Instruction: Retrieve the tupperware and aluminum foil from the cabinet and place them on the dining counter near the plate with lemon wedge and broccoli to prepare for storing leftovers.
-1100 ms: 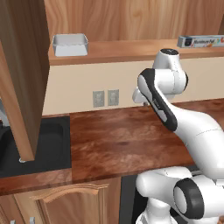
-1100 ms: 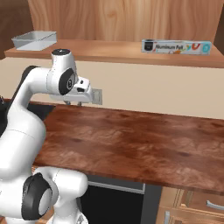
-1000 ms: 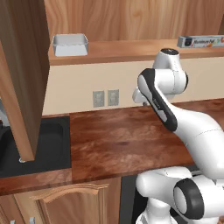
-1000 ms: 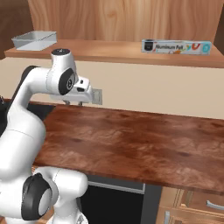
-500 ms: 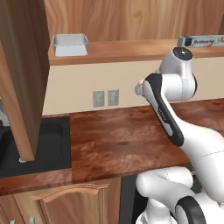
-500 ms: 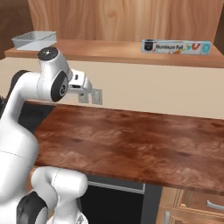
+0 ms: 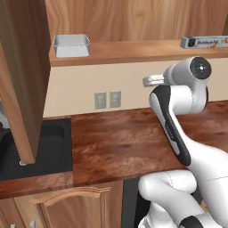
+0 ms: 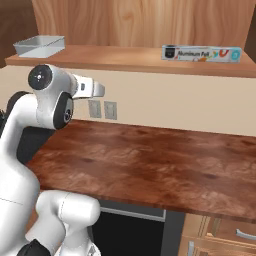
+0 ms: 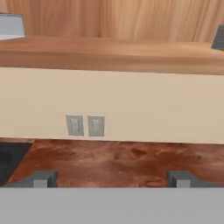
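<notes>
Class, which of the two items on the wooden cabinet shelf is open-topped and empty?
The shallow pale grey-white tupperware at the shelf's left end; the other item is a closed foil box.

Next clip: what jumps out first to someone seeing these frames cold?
The white arm dominates, raised before the cream wall, its gripper open and empty, facing the wall outlets below the cabinet shelf. On that shelf the tupperware sits at the left end and the aluminum foil box at the right. At far left, the cabinet door hangs open over the black sink.

arm: raised, elbow bent | hand (image 9: 112, 179): apparently wide open, empty
</notes>
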